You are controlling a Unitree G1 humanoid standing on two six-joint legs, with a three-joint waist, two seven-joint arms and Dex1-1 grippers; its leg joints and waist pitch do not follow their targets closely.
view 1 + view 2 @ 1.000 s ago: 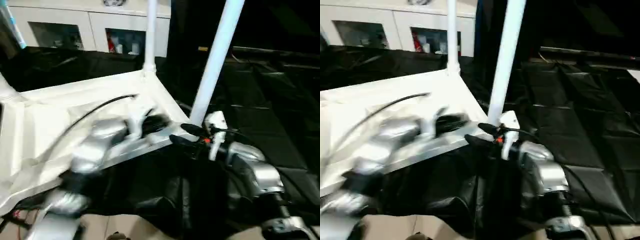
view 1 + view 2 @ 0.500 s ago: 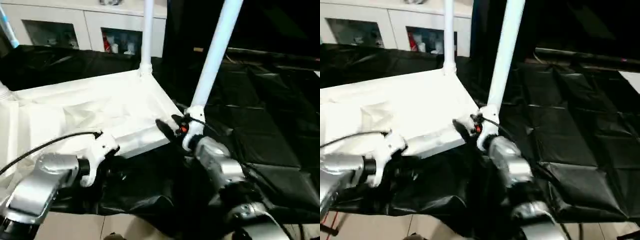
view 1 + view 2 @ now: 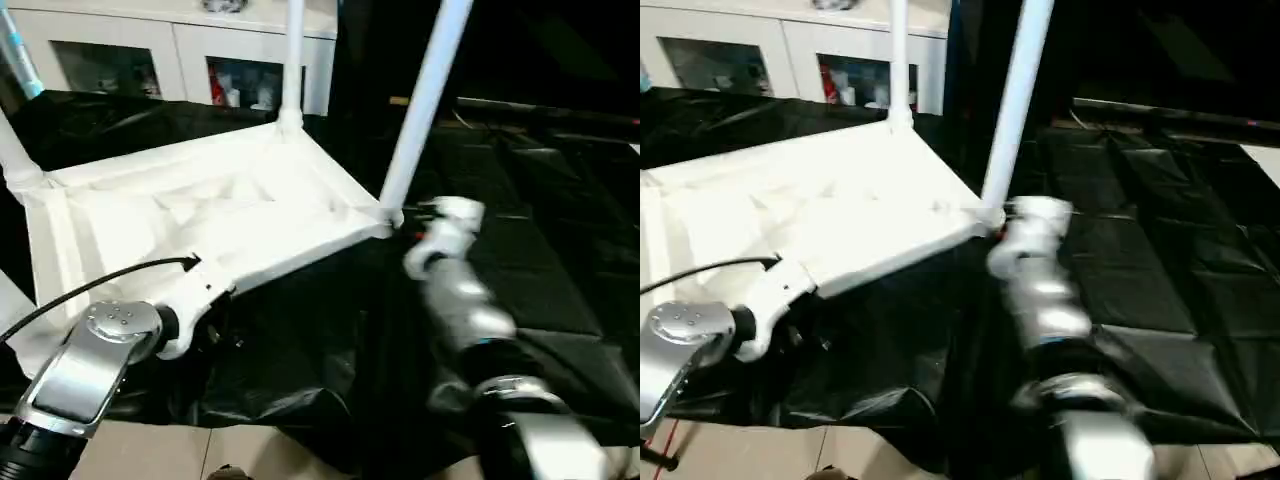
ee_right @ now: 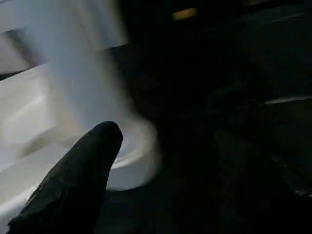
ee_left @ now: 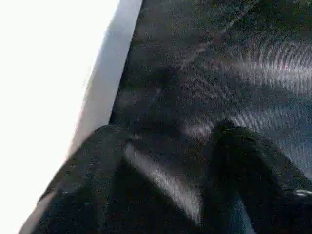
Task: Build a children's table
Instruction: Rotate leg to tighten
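Observation:
The children's table (image 3: pixel 200 210) lies upside down on black cloth, ribbed underside up. White legs stand up from its back corner (image 3: pixel 292 60), right corner (image 3: pixel 420 110) and left corner (image 3: pixel 15 150). My left arm's white wrist (image 3: pixel 195 290) sits at the table's near edge. In the left wrist view my left gripper (image 5: pixel 168 131) is open over black cloth, with the table's white edge (image 5: pixel 105 83) beside one finger. My right wrist (image 3: pixel 450 220) is at the foot of the right leg. My right gripper (image 4: pixel 165 141) is open, one black finger (image 4: pixel 92 165) close to the leg's base (image 4: pixel 134 156).
A white cabinet with glass doors (image 3: pixel 150 50) stands behind the table. Creased black cloth (image 3: pixel 540 200) stretches to the right and hangs over the near edge. Beige floor (image 3: pixel 250 450) shows below. A black cable (image 3: pixel 90 290) runs along my left arm.
My left arm has pulled back off the tabletop to its near edge and its fingers have spread. My right arm has reached forward to the right leg's foot. That table corner now lies farther away.

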